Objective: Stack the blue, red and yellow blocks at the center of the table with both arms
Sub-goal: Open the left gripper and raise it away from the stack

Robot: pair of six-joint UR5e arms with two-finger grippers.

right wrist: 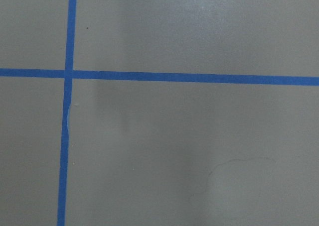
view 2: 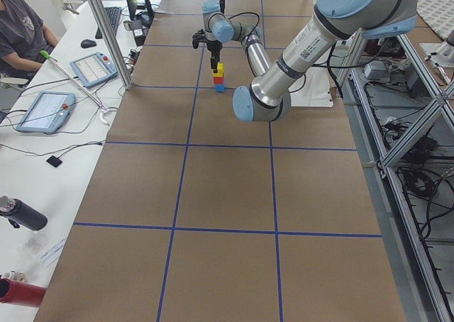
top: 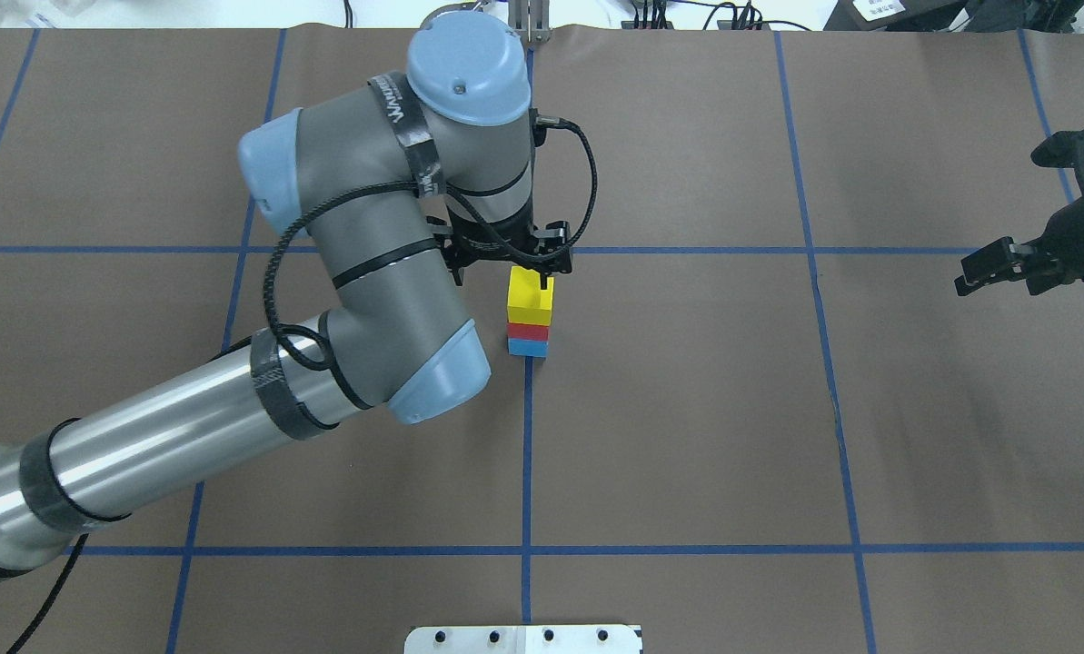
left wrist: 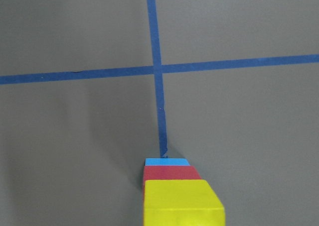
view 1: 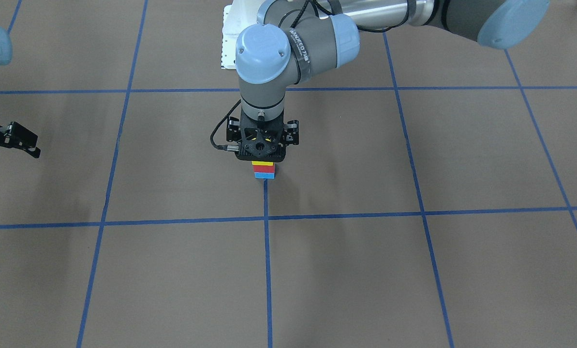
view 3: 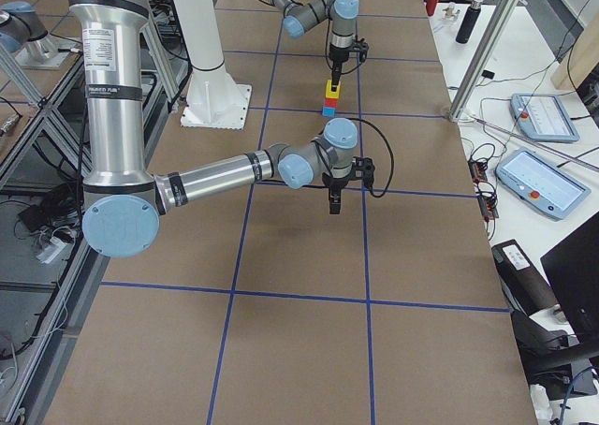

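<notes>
A stack stands at the table's center on the blue tape line: blue block [top: 527, 348] at the bottom, red block [top: 529, 332] in the middle, yellow block [top: 531, 298] on top. It also shows in the front view, yellow block [view 1: 263, 164] over red [view 1: 264, 169] over blue [view 1: 264, 176], and at the bottom of the left wrist view [left wrist: 182, 203]. My left gripper [top: 534, 274] hangs straight down just above the yellow block, jaws spread, holding nothing. My right gripper [top: 1005, 218] is open and empty far off at the table's right side.
Brown table cover with a blue tape grid [top: 527, 454]. The white robot base plate [view 1: 230, 38] is at the robot's edge. The left arm's elbow [top: 432, 381] hangs over the table beside the stack. Operator desks with tablets [view 3: 533, 116] lie beyond the far edge.
</notes>
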